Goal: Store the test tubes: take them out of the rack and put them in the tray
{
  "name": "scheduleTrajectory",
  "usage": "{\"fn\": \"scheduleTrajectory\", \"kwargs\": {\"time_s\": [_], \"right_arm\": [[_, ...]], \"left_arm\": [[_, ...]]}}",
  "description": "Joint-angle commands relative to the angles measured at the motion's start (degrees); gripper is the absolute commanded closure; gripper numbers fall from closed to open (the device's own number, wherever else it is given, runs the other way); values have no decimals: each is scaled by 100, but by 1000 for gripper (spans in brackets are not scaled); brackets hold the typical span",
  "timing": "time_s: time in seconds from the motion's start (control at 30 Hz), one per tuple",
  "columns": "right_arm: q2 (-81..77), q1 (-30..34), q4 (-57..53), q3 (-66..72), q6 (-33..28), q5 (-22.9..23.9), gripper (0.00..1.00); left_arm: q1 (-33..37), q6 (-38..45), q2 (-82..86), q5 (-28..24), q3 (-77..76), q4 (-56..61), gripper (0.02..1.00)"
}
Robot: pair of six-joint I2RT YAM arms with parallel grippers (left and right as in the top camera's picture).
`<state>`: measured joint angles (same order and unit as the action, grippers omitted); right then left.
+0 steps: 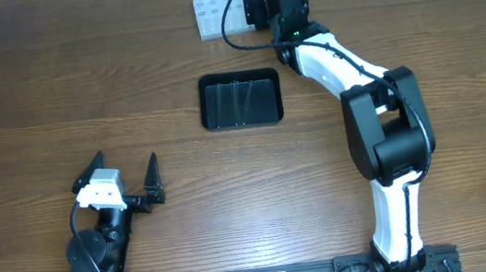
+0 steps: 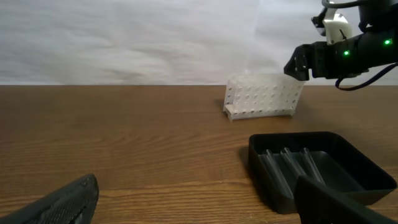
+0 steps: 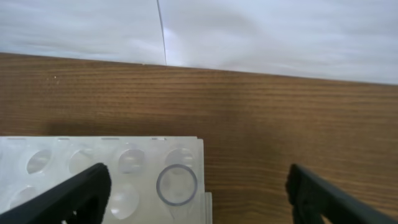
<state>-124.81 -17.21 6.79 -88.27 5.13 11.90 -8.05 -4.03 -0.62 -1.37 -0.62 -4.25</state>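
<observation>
Rack (image 1: 213,19), white, one clear tube (image 3: 176,185) inside

All views share the rack (image 1: 217,16): top from overhead, left wrist level from afar, right wrist close above its corner.

The table (image 1: 35,106) is shown in matt grained wood, the rack (image 3: 74,162) in translucent plastic, the tray (image 2: 261,168) in black plastic.

Wooden table (image 1: 33,87) bears a white rack (image 1: 213,19) and black tray (image 1: 268,100).
</observation>
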Motion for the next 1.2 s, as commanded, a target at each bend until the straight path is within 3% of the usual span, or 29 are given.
{"fn": "scheduleTrajectory", "kwargs": {"time_s": [0.03,0.47,1.2], "right_arm": [[-79,48,50,-33,-9,-48,290],[-94,52,50,-33,-4,-50,695],[-96,50,61,-33,20,-157,884]], "left_arm": [[35,61,46,-72,28,-13,18],[35,61,46,-72,28,-13,20],[35,61,46,-72,28,-13,18]]}}
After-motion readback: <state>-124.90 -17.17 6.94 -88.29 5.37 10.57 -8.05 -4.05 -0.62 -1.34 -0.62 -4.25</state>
